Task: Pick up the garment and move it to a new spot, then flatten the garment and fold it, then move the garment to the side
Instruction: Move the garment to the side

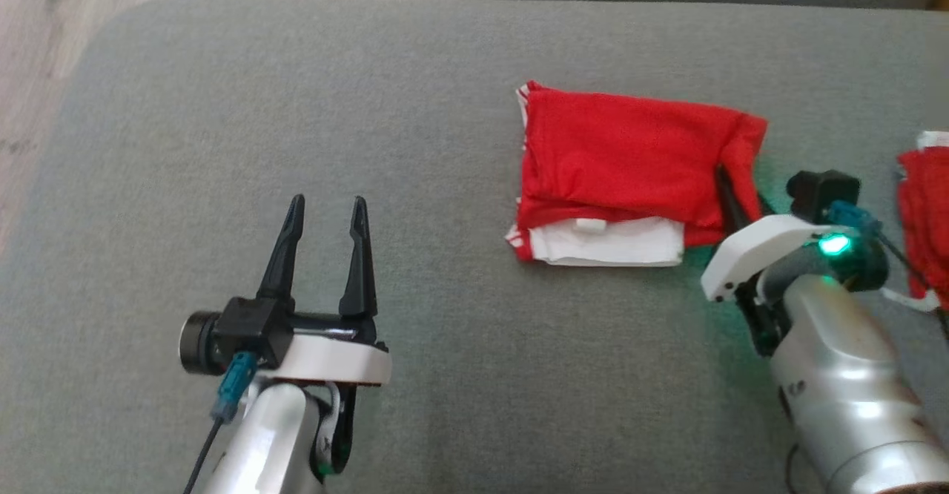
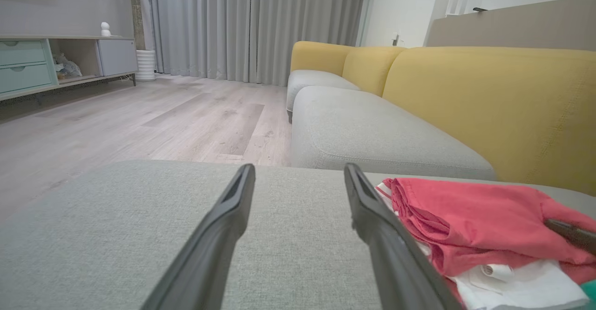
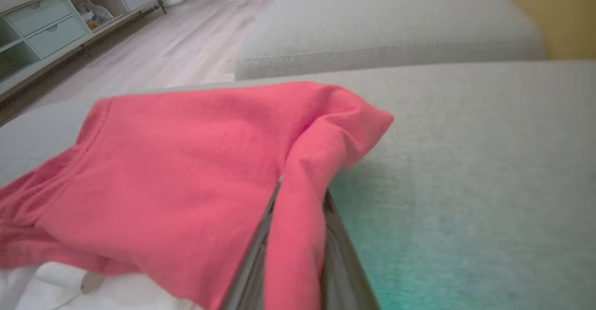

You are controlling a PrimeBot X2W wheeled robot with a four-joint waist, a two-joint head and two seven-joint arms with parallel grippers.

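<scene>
Overhead first, head view: red garment (image 1: 630, 153) folded into a rough rectangle on the grey cushion (image 1: 222, 108), right of centre, white layer showing along its near edge; left gripper (image 1: 328, 205) well apart at lower left, spread wide, holding nothing; right gripper (image 1: 730, 197) dug into the garment's right end, pinch hidden by cloth; second red cloth (image 1: 923, 212) at the far right edge.

Next, left wrist view: left gripper (image 2: 298, 172) gaping over the grey cushion (image 2: 116, 217); garment (image 2: 465, 221) just to the right, one of the right gripper's fingers (image 2: 570, 232) lying on it; yellow sofa back (image 2: 489, 105) behind.

Lastly, right wrist view: right gripper (image 3: 300, 198) clamped narrow on a raised fold of the garment (image 3: 186, 170), fabric running down between both fingers (image 3: 337, 245).
</scene>
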